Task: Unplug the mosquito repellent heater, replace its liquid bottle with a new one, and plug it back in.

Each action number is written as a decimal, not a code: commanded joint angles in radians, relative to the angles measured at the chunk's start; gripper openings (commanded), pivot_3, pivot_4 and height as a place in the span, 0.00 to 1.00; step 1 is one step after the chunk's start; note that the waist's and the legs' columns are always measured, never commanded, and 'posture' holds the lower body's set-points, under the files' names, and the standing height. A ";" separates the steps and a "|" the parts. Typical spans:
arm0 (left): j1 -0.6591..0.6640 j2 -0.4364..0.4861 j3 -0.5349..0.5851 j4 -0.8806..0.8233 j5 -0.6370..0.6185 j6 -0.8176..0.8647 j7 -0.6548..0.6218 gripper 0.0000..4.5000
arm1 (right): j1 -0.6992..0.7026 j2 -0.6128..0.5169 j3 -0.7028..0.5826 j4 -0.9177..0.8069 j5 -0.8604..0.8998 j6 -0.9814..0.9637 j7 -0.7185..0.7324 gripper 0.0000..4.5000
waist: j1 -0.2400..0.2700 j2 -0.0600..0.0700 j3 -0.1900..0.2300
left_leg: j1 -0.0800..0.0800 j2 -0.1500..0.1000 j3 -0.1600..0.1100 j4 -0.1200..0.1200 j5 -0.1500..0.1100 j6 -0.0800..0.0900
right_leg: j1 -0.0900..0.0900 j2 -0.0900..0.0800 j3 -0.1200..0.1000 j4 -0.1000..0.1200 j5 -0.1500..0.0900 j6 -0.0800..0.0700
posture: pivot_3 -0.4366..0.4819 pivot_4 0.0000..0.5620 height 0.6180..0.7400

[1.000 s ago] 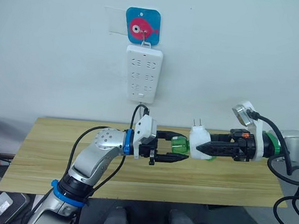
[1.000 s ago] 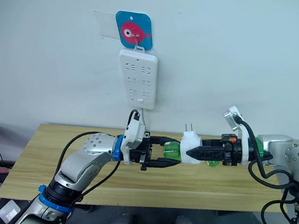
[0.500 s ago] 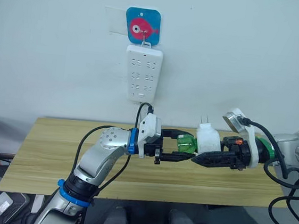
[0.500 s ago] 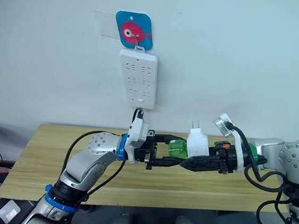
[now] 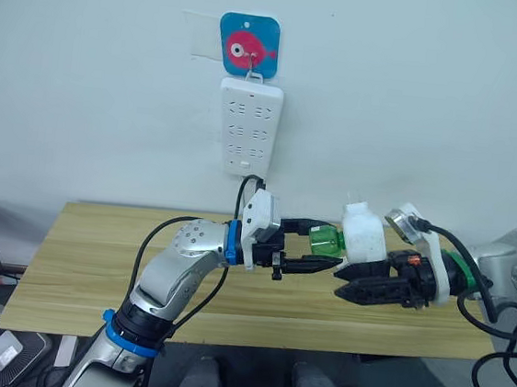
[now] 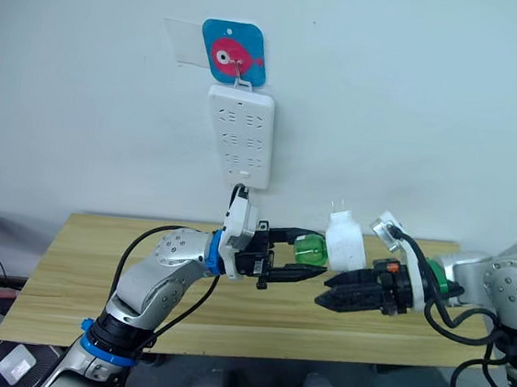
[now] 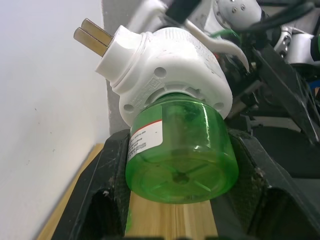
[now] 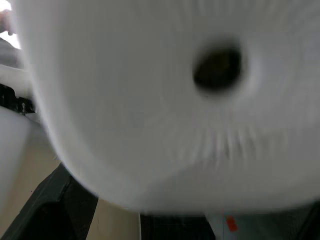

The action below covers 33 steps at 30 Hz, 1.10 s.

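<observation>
Above the table (image 5: 84, 268), I am clamping the green liquid bottle (image 5: 325, 240) in my left pincer (image 5: 313, 247), still joined to the unplugged mosquito repellent heater (image 5: 363, 234); my right pincer (image 5: 352, 289) is spread beneath. Swapping and replugging into the power strip (image 5: 248, 126) are remaining.

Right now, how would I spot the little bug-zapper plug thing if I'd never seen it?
Find the long white power strip hanging on the wall under the fish picture, then look down between the robot's two arms above the wooden table. The mosquito repellent heater is the small white rounded lump with two metal prongs on top and a green bottle screwed into its side.
</observation>
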 commanded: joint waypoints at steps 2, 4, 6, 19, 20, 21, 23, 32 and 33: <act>-0.017 -0.008 0.033 -0.052 -0.034 0.009 0.016 0.50 | 0.076 -0.079 -0.019 -0.056 -0.010 -0.035 0.067 0.98 | 0.001 0.000 0.000 | 0.000 0.000 0.000 0.000 0.000 0.000 | 0.000 0.000 0.000 0.000 0.000 0.000 | 0.39 0.27 1.00; -0.015 -0.004 0.036 -0.051 -0.033 0.011 0.015 0.50 | 0.107 -0.126 -0.038 -0.037 -0.032 -0.065 0.104 0.98 | 0.002 0.000 0.000 | 0.000 0.000 0.000 0.000 0.000 0.000 | 0.000 0.000 0.000 0.000 0.000 0.000 | 0.39 0.28 1.00; -0.009 0.003 0.039 -0.050 -0.032 0.011 0.012 0.50 | 0.100 -0.154 -0.066 0.011 -0.038 -0.076 0.121 0.98 | -0.001 0.000 0.000 | 0.000 0.000 0.000 0.000 0.000 0.000 | 0.000 0.000 0.000 0.000 0.000 0.000 | 0.39 0.28 1.00; 0.036 0.075 0.034 0.016 0.015 -0.072 -0.063 0.50 | -0.161 -0.133 -0.159 0.116 0.184 0.086 0.078 0.06 | -0.004 -0.001 0.001 | 0.001 0.000 0.001 0.000 0.000 0.000 | 0.001 0.000 0.001 -0.001 0.000 0.000 | 0.35 0.29 1.00; 0.035 0.074 0.030 0.015 0.015 -0.072 -0.066 0.50 | -0.196 -0.103 -0.154 0.127 0.187 0.083 0.044 0.00 | -0.005 -0.001 0.001 | 0.001 0.000 0.001 0.000 0.000 0.000 | 0.001 0.000 0.001 -0.001 0.000 0.000 | 0.35 0.29 1.00; 0.033 0.074 0.026 0.013 0.016 -0.072 -0.071 0.50 | -0.228 -0.069 -0.149 0.139 0.181 0.078 0.006 0.00 | -0.006 -0.001 0.001 | 0.001 0.000 0.001 0.000 0.000 0.000 | 0.001 0.000 0.001 -0.001 0.000 0.000 | 0.35 0.29 1.00; 0.031 0.073 0.021 0.010 0.016 -0.071 -0.080 0.50 | -0.273 -0.014 -0.143 0.170 0.168 0.075 -0.054 0.00 | -0.006 -0.001 0.002 | 0.001 0.000 0.001 0.000 0.000 0.000 | 0.000 0.000 0.001 -0.001 0.000 0.000 | 0.35 0.30 1.00; 0.036 0.087 0.014 -0.050 -0.014 -0.021 -0.104 0.50 | -0.316 0.085 -0.027 0.250 -0.039 -0.050 -0.063 0.00 | -0.002 0.000 0.002 | -0.001 0.000 0.001 -0.001 0.000 0.000 | -0.001 -0.001 0.000 -0.003 0.000 0.000 | 0.36 0.30 1.00; 0.036 0.087 0.015 -0.057 -0.017 -0.015 -0.103 0.50 | -0.307 0.083 -0.016 0.248 -0.053 -0.058 -0.049 0.00 | -0.001 0.000 0.002 | -0.001 0.000 0.000 -0.001 0.000 0.001 | -0.001 -0.001 0.000 -0.003 0.000 0.000 | 0.36 0.30 1.00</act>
